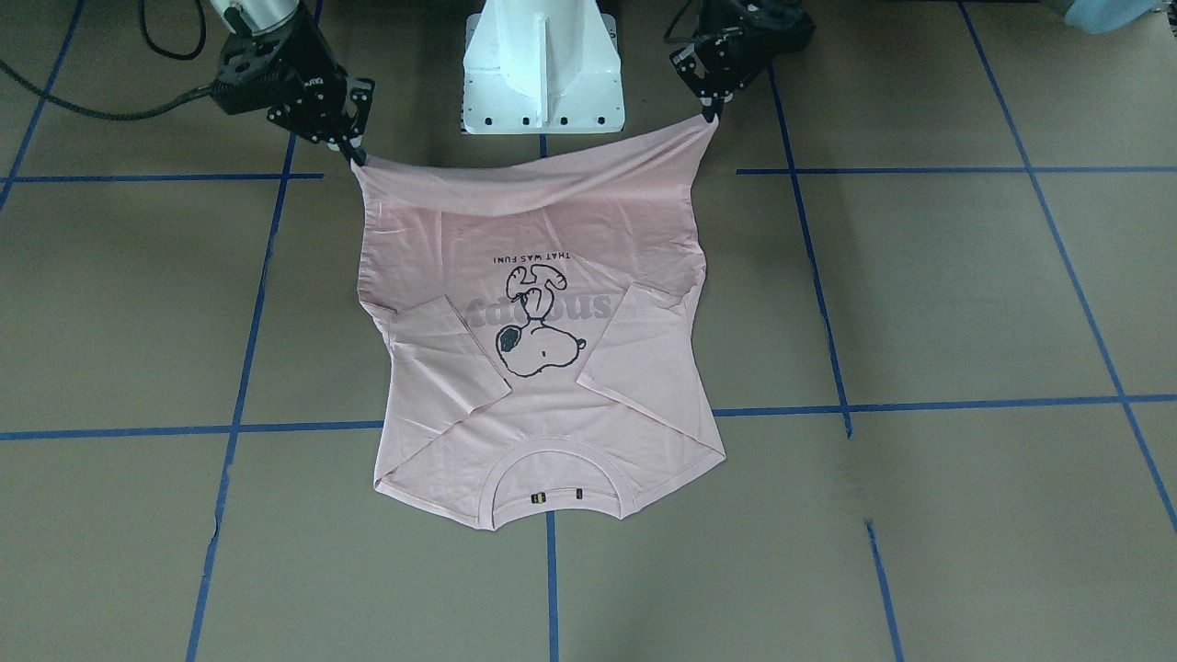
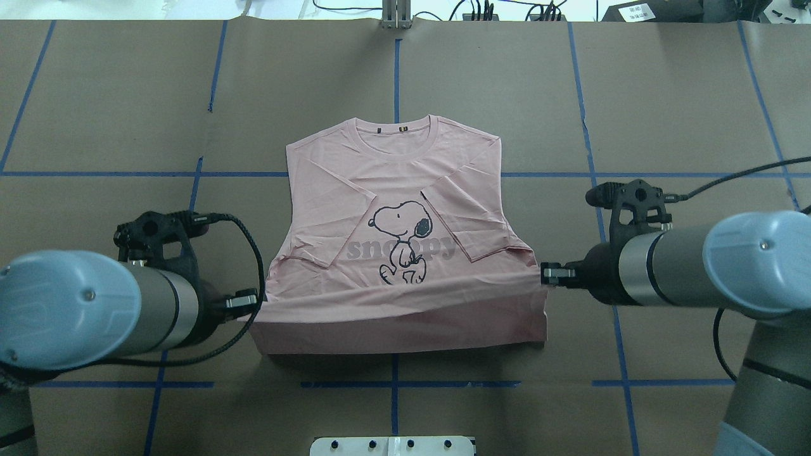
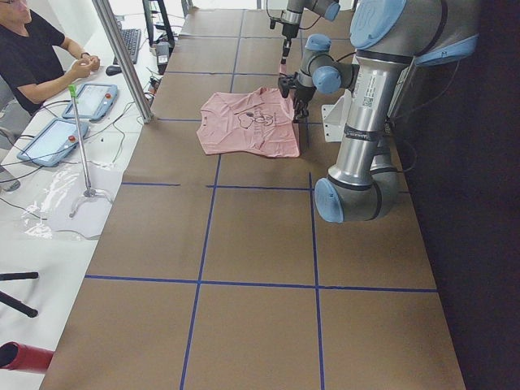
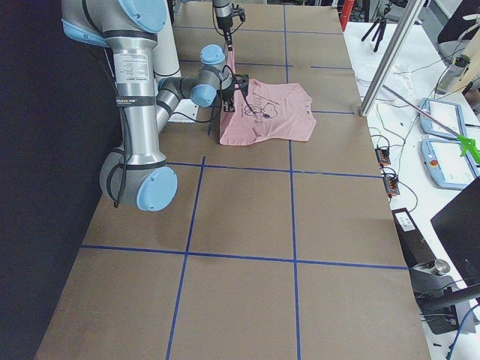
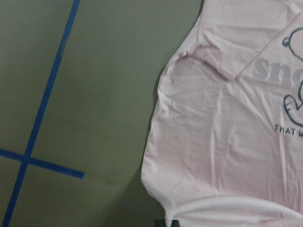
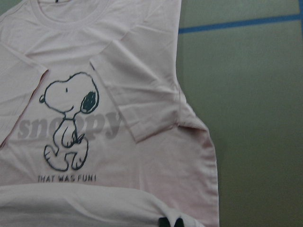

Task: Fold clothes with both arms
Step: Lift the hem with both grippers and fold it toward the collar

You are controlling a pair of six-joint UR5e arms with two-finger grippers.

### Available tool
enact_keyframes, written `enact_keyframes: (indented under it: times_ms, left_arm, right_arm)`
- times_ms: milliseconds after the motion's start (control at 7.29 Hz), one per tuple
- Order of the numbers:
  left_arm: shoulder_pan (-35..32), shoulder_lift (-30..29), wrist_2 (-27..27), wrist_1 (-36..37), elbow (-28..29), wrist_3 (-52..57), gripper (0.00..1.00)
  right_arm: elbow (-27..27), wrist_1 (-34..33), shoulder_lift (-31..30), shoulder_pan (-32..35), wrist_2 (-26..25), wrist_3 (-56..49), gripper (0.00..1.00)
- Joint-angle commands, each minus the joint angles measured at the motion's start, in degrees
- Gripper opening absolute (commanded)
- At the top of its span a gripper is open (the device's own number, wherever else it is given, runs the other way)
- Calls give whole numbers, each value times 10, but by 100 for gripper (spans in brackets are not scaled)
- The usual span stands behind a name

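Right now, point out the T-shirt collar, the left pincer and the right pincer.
T-shirt collar (image 2: 396, 129), overhead view, middle of the neckband.
left pincer (image 2: 256, 299), overhead view, fingertips at the hem corner.
right pincer (image 2: 546, 274), overhead view, fingertips at the hem corner.

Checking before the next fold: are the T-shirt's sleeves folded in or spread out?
Folded in: both sleeves lie across the front of the T-shirt, cuffs overlapping the snoopy lettering.

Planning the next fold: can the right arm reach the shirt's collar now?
Probably yes: only flat T-shirt lies between the right tool and the collar, though that tool is shut on a hem corner.
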Motion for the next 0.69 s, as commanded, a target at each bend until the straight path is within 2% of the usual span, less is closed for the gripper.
enact_keyframes:
  times_ms: [0,137,548]
  left_arm:
    - [-69,-20,-4,-54,72,52,0]
    - [-99,-39,-25,-104,132,68,0]
    - [-181,-75,-31,-299,340,77,0]
  right_arm:
    - [-100,-1,91,82,8,-46,0]
    - [-155,1,135,97,7,-46,0]
    - [-311,5,246,141,7,-49,0]
